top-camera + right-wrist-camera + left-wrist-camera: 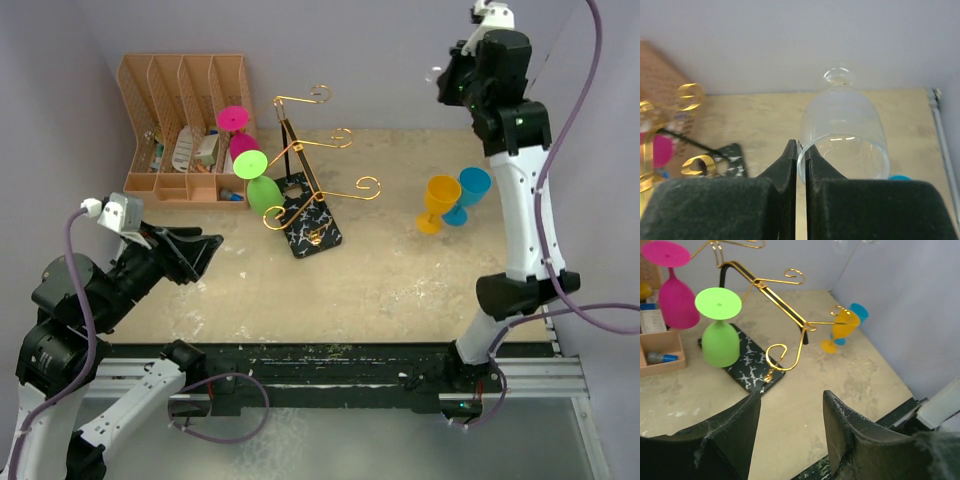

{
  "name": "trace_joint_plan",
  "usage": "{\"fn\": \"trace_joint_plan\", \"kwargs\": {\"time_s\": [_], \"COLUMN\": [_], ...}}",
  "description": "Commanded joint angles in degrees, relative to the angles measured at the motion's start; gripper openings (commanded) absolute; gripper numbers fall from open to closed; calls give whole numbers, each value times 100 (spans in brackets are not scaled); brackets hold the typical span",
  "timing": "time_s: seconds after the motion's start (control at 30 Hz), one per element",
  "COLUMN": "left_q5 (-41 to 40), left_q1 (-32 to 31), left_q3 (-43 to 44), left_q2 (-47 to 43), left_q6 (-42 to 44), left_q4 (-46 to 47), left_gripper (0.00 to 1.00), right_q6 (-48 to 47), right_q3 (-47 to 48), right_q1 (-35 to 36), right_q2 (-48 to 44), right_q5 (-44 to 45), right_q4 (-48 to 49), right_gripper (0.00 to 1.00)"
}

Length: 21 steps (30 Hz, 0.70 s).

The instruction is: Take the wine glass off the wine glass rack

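The gold wire wine glass rack (300,150) stands on its black marbled base (312,228) left of centre; it also shows in the left wrist view (775,295). A green glass (260,185) and a pink glass (238,135) hang upside down from its left arms. My right gripper (447,82) is raised high at the back right, away from the rack, shut on the rim of a clear wine glass (845,132) that points away from the camera. My left gripper (205,248) is open and empty, raised high, left of the rack base.
An orange slotted desk organiser (185,125) with small items stands at the back left. An orange glass (437,202) and a blue glass (468,193) stand upright on the table at the right. Walls close the back and sides.
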Motion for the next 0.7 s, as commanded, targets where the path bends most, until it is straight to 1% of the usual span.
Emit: {"fn": "trace_joint_plan", "kwargs": {"time_s": [0.0,0.07,0.17,0.3,0.33,0.4,0.57,0.67], "left_q5": [-568,-636,-827,-1044,-1081,-1134,-1240,-1394], "left_q1": [2,2,2,2,2,2,2,2], "left_q3": [18,-87,-218,-449,-543,-682,-863,-923], "left_q2": [81,38,-18,-103,-126,-157,-190,-250], "left_q6": [518,596,723,846,874,909,984,1021], "left_q4": [-304,-317,-365,-394,-386,-355,-424,-467], "left_gripper": [56,56,56,56,56,56,55,55], "right_q6": [573,532,385,334,328,339,259,208], "right_q3": [367,502,786,436,344,298,342,294], "right_q1": [-969,-1076,-1089,-1179,-1282,-1403,-1416,-1403], "right_q2": [450,777,1197,1138,1117,1174,1518,1718], "right_q5": [-1021,-1049,-619,210,170,-178,-640,-1108], "right_q4": [-500,-740,-1110,-1033,-964,-943,-1047,-1121], "right_gripper": [0,0,0,0,0,0,0,0]}}
